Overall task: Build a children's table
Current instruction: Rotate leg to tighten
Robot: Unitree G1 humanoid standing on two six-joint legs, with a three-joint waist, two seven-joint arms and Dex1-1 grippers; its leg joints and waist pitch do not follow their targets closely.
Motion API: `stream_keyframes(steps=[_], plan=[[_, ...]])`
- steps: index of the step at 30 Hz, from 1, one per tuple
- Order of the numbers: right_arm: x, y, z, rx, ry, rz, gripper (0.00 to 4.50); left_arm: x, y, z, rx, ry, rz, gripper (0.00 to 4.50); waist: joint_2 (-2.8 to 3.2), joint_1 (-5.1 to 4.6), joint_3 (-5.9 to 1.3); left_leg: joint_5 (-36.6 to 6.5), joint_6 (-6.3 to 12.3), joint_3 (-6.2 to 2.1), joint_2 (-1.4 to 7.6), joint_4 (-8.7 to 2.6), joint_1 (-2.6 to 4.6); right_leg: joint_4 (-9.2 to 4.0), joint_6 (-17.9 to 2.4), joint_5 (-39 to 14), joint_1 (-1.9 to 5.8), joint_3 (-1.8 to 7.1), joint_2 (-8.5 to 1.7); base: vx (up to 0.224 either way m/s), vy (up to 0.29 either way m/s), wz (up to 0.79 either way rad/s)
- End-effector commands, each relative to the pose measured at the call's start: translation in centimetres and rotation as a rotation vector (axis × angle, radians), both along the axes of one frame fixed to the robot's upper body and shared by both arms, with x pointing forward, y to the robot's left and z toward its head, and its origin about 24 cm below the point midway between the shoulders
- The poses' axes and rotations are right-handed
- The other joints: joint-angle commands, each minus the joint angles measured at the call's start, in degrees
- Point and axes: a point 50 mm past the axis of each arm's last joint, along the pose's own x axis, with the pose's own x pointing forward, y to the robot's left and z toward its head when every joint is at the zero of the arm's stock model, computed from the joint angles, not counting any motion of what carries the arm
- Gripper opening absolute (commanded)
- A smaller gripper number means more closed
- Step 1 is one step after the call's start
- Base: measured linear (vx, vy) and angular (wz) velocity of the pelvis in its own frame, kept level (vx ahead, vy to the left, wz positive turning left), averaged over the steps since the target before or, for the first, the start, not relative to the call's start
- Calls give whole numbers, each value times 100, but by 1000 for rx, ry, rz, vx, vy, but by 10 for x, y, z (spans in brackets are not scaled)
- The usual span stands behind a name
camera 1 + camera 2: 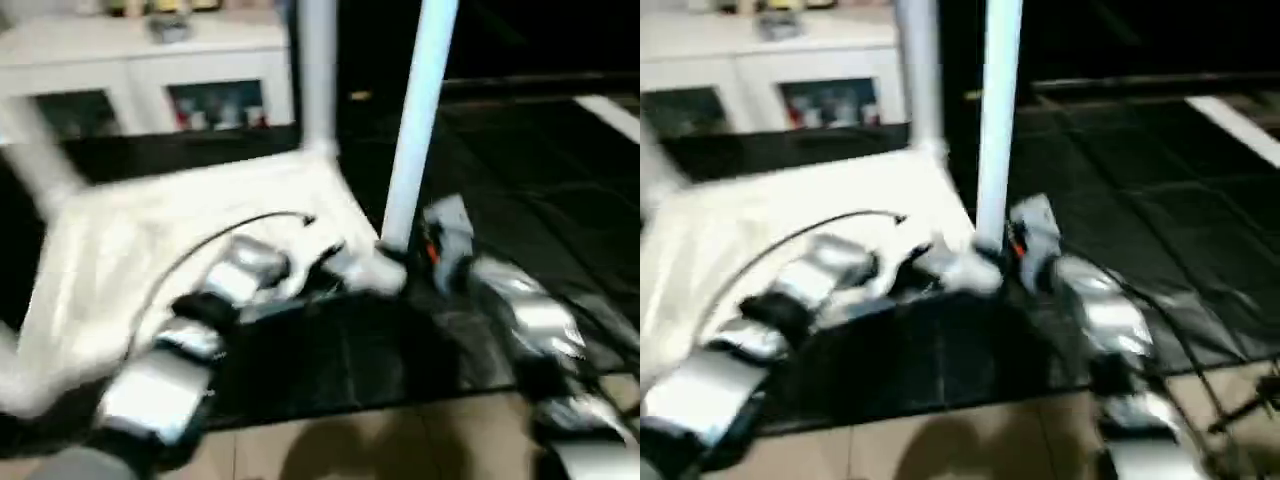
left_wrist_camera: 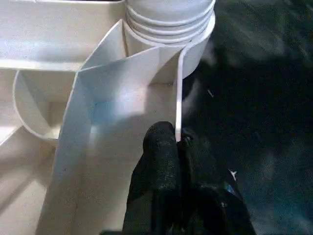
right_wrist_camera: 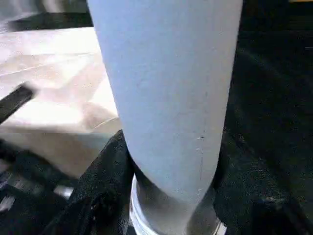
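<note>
Dark floor mat (image 1: 520, 200) lies under the upturned table (image 1: 200, 230), a white cabinet (image 1: 150, 70) behind. Left claw (image 2: 178, 142) pinches its rim; right claw (image 3: 166, 196) clasps a leg (image 1: 415, 120).

Open dark floor (image 1: 520, 160) right of upright legs (image 1: 415, 120); cabinet (image 1: 150, 75) behind.

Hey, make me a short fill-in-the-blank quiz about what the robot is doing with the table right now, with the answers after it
1. The left gripper pinches the thin side wall of the upturned ____.
2. The right gripper grips the near white leg close to its ____ end.
3. That leg stands in a ____ socket of the table.

Answers: table top; lower; corner
</note>
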Motion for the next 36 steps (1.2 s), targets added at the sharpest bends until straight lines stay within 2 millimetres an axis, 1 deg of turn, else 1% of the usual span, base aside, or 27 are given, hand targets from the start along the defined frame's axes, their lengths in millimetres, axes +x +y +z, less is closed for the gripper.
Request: stream_keyframes(steps=[1, 2, 3, 4, 5, 6, 7, 8, 10, 13, 14, 15, 17, 18, 19, 20, 23, 25, 27, 28, 29, 30, 31, 32, 33, 34, 36], plan=[[-8, 48, -14, 48, 84, 136, 196, 7, -31, 29, -121, -88, -4, 0, -93, 22, -402, -810, 432, -66, 116, -342, -22, -513, -569, -2155, 374, 285, -391, 0, 0, 0], [-7, 51, -12, 40, 66, 142, 196, 7, -32, 29, -117, -90, -4, 0, -115, 36, -410, -703, 507, -56, 126, -337, -13, -497, -606, -1997, 365, 298, -391, 0, 0, 0], [-7, 53, -12, 30, 49, 156, 196, 7, -32, 29, -115, -93, -7, 0, -111, 41, -426, -558, 586, -62, 135, -331, -43, -449, -676, -1741, 387, 309, -396, 0, 0, 0], [-7, 57, -10, 36, 25, 171, 196, 7, -33, 29, -108, -97, -13, 0, -103, 50, -429, -504, 619, -67, 146, -334, -54, -432, -705, -1631, 391, 312, -394, 0, 0, 0], [-7, 57, -10, 36, 25, 171, 251, 7, -33, 29, -108, -97, -13, 0, -127, 53, -432, -446, 678, -66, 161, -334, -56, -405, -762, -1466, 385, 316, -390, 0, 0, 0], [-6, 59, -9, 71, 31, 159, 265, 6, -31, 28, -94, -101, -24, 0, -136, 63, -438, -385, 732, -63, 169, -326, -53, -390, -821, -1336, 388, 327, -400, 0, 0, 0], [-7, 59, -9, 73, 31, 160, 265, 6, -31, 28, -93, -101, -25, 0, -124, 66, -434, -363, 761, -67, 176, -328, -56, -378, -858, -1294, 384, 331, -405, 0, 0, 0], [-7, 59, -8, 76, 30, 170, 287, 6, -29, 27, -86, -103, -34, 0, -125, 63, -428, -365, 787, -68, 183, -330, -60, -377, -881, -1285, 386, 327, -408, 0, 0, 0], [-8, 58, -9, 68, 26, 175, 310, 5, -27, 26, -79, -104, -39, 0, -119, 59, -411, -472, 763, -60, 184, -337, -40, -404, -874, -1441, 375, 326, -406, 0, 0, 0], [-9, 52, -10, 66, 11, 181, 321, 4, -20, 23, -58, -108, -63, 0, -119, 59, -405, -570, 705, -62, 183, -349, -41, -423, -822, -1579, 385, 331, -418, 0, 0, 0], [-10, 50, -10, 68, 8, 183, 334, 4, -19, 23, -58, -105, -67, 0, -118, 56, -405, -575, 705, -60, 183, -348, -44, -419, -821, -1574, 386, 334, -417, 0, 0, 0], [-11, 45, -9, 64, -11, 194, 334, 3, -15, 22, -62, -101, -82, 0, -119, 62, -414, -549, 718, -64, 187, -345, -44, -407, -828, -1506, 388, 336, -419, 0, 0, 0], [-11, 42, -9, 59, -23, 202, 359, 2, -13, 21, -64, -99, -93, 0, -112, 59, -418, -530, 748, -62, 198, -342, -41, -390, -871, -1398, 383, 344, -416, 0, 0, 0], [-14, 33, -10, 43, -10, 223, 364, 2, -6, 21, -53, -113, -122, 0, -71, 61, -410, -541, 746, -66, 202, -344, -39, -390, -905, -1381, 376, 340, -414, 0, 0, 0], [-14, 33, -10, 43, -10, 223, 364, 2, -6, 21, -53, -113, -122, 0, -87, 71, -410, -555, 760, -65, 198, -343, -32, -406, -885, -1387, 379, 334, -402, 0, 0, 0], [-16, 25, -7, 51, -15, 232, 378, 2, 2, 19, -39, -113, -143, 0, -91, 79, -411, -559, 780, -61, 204, -342, -44, -387, -890, -1336, 387, 344, -405, 0, 0, 0], [-22, 15, -2, 39, -55, 319, 406, 1, 14, 18, -21, -109, -183, 0, -101, 143, -425, -536, 790, -52, 220, -334, -33, -375, -878, -1270, 378, 350, -411, 0, 0, 0], [-26, 11, -1, 28, -69, 363, 413, 0, 17, 19, -12, -119, -213, 0, -93, 167, -427, -547, 801, -54, 230, -332, -40, -359, -885, -1241, 373, 354, -414, 0, 0, 0], [-31, 1, 0, 17, -59, 426, 439, -4, 23, 19, -1, -116, -291, 0, -89, 203, -428, -571, 782, -50, 231, -328, -29, -369, -885, -1275, 366, 354, -420, 0, 0, 0], [-31, -1, 1, 15, -53, 436, 447, -5, 25, 19, 4, -118, -312, 0, -79, 234, -427, -582, 777, -58, 249, -335, -24, -352, -906, -1248, 356, 354, -415, 0, 0, 0], [-30, -7, 2, -12, -63, 436, 447, -7, 27, 18, 7, -107, -343, 0, -79, 234, -427, -582, 777, -58, 249, -335, -24, -352, -906, -1248, 356, 354, -415, 0, 0, 0], [-30, -10, 3, -32, -71, 437, 447, -8, 29, 18, 8, -100, -364, 0, -71, 252, -430, -612, 725, -54, 255, -334, -17, -346, -935, -1216, 343, 364, -421, 0, 0, 0], [-30, -16, 4, -40, -48, 467, 447, -11, 32, 18, 21, -92, -424, 0, -66, 263, -433, -617, 709, -55, 255, -333, -12, -344, -943, -1208, 339, 365, -425, 0, 0, 0], [-30, -17, 4, -41, -42, 475, 447, -12, 33, 17, 24, -91, -437, 0, -75, 288, -433, -625, 710, -59, 257, -335, -20, -340, -949, -1201, 353, 364, -426, 0, 0, 0], [-31, -19, 5, -35, -34, 498, 447, -14, 34, 17, 31, -85, -462, 0, -76, 299, -432, -633, 718, -52, 257, -332, -18, -339, -956, -1188, 349, 368, -424, 0, 0, 0], [-32, -22, 8, -8, -27, 555, 447, -18, 37, 16, 46, -74, -527, 0, -75, 343, -434, -654, 724, -51, 261, -328, -16, -337, -947, -1205, 346, 369, -429, 0, 0, 0], [-34, -23, 9, -2, -16, 593, 447, -20, 38, 15, 52, -62, -557, 0, -70, 388, -432, -687, 699, -51, 279, -337, -4, -334, -940, -1257, 333, 377, -435, 0, 0, 0]])
